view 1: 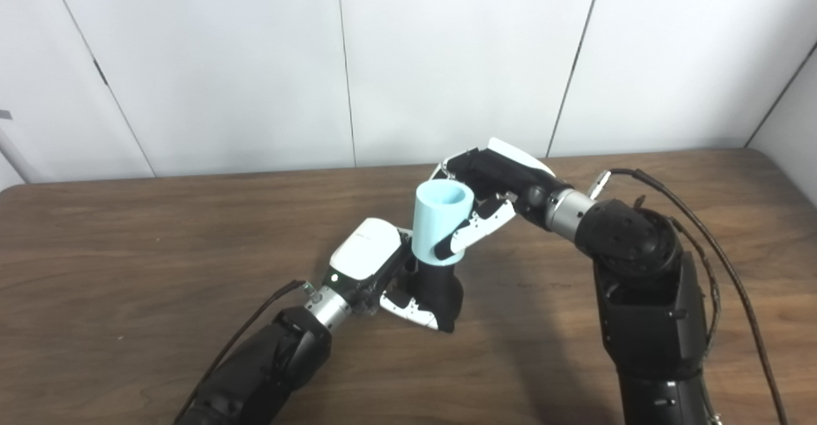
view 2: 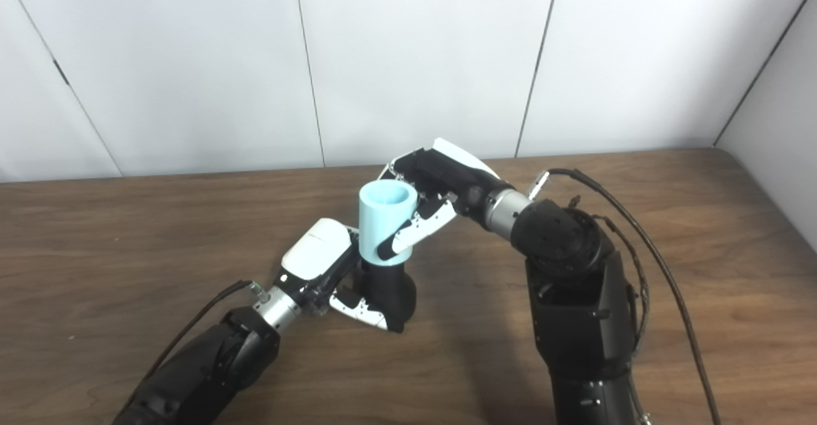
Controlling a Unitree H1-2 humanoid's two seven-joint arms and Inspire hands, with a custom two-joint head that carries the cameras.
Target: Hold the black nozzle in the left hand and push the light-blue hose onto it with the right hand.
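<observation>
Near the front edge of the brown wooden tabletop [view 1: 127, 246], the left arm comes in low from the bottom left, a dark cable running along it. Its left hand [view 1: 383, 278] is closed around the black nozzle [view 1: 440, 291], fingers wrapped across the wide lower part, which stands upright and seems to rest on the wood near the middle of the tabletop. Directly above, the light-blue hose [view 1: 439, 221], a short open-topped tube, sits upright on the top of the nozzle, its lower rim meeting the black body. The right hand [view 1: 491, 201] grips the hose from the right side, one white-and-black finger [view 1: 475, 227] lying slanted across its front and the rest curled behind. The right arm rises from the bottom right, bent at a bulky black joint, with a cable looping beside it. Behind the tabletop stands a white panelled wall [view 1: 255, 61].
</observation>
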